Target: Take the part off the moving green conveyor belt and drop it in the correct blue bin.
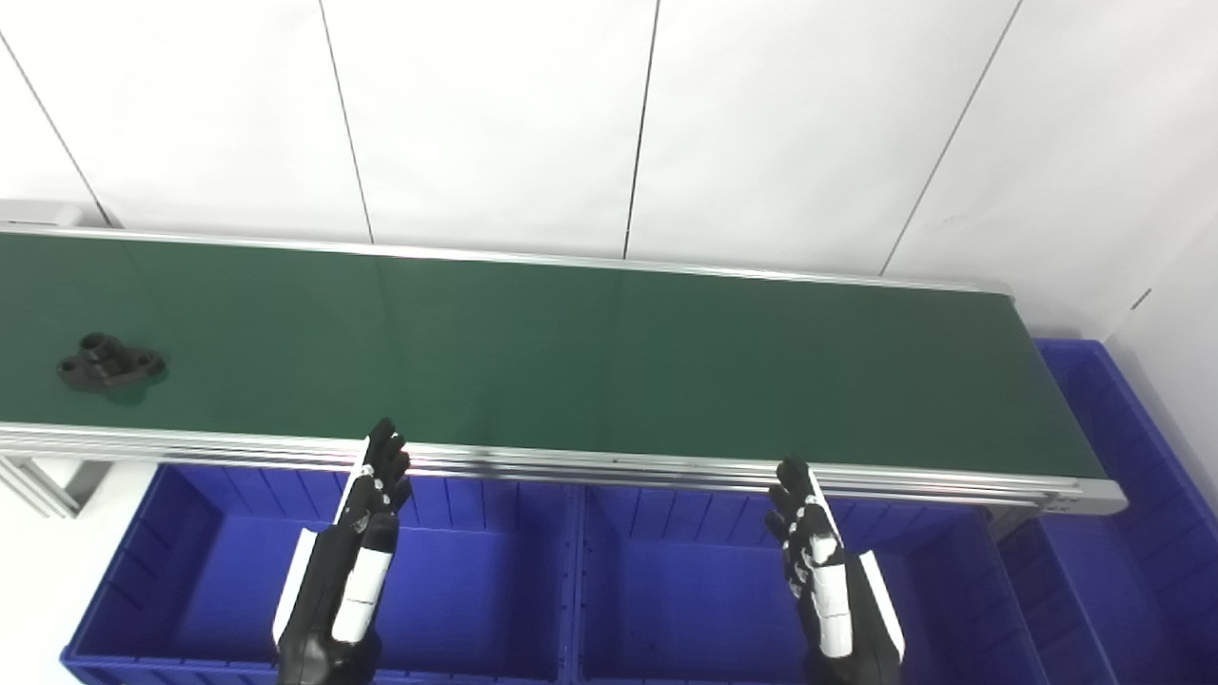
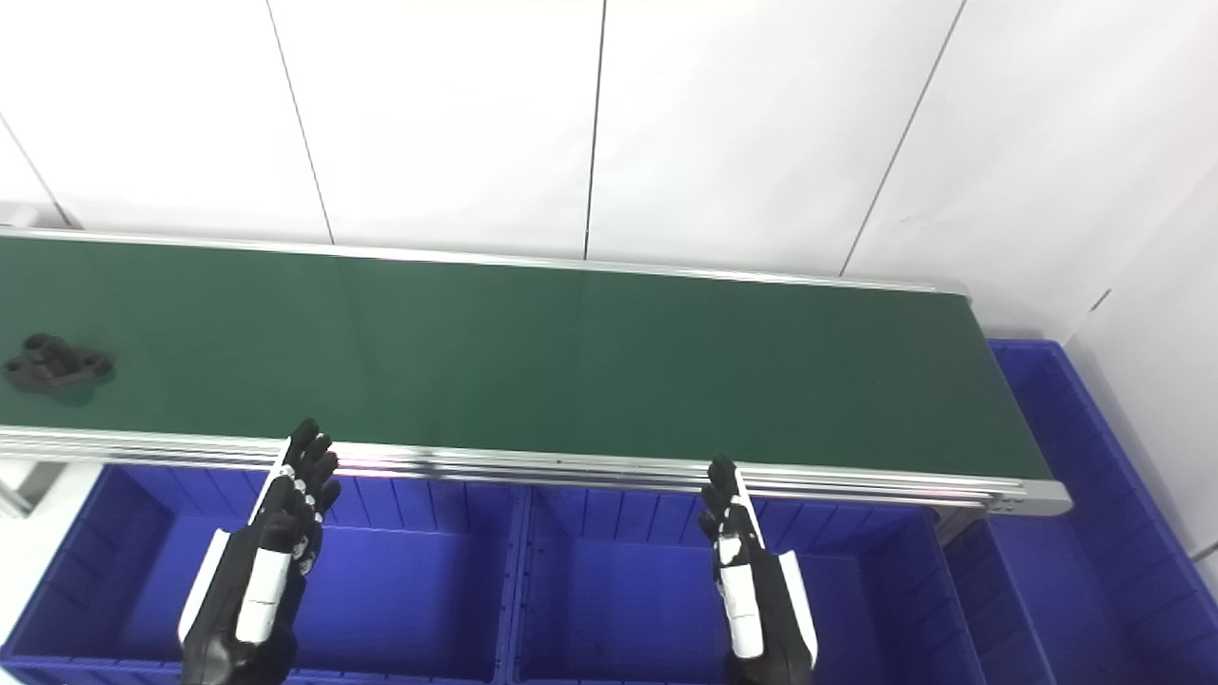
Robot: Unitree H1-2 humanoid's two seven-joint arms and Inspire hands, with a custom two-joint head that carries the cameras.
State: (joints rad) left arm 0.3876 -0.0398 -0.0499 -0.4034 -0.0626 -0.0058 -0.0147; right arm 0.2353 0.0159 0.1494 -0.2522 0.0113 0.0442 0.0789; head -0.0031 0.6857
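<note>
Green belt (image 1: 609, 352) carries a black part (image 1: 109, 362) far left; left robot hand (image 1: 366, 533) and right robot hand (image 1: 818, 557) are held open, empty, above blue bins (image 1: 476, 571).

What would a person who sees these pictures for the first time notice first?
The long green belt crosses the whole picture in front of a white wall. One small black part lies on it near its left end. Below the belt's near edge, the left hand and the right hand are raised with fingers straight and hold nothing, above a row of blue bins.
</note>
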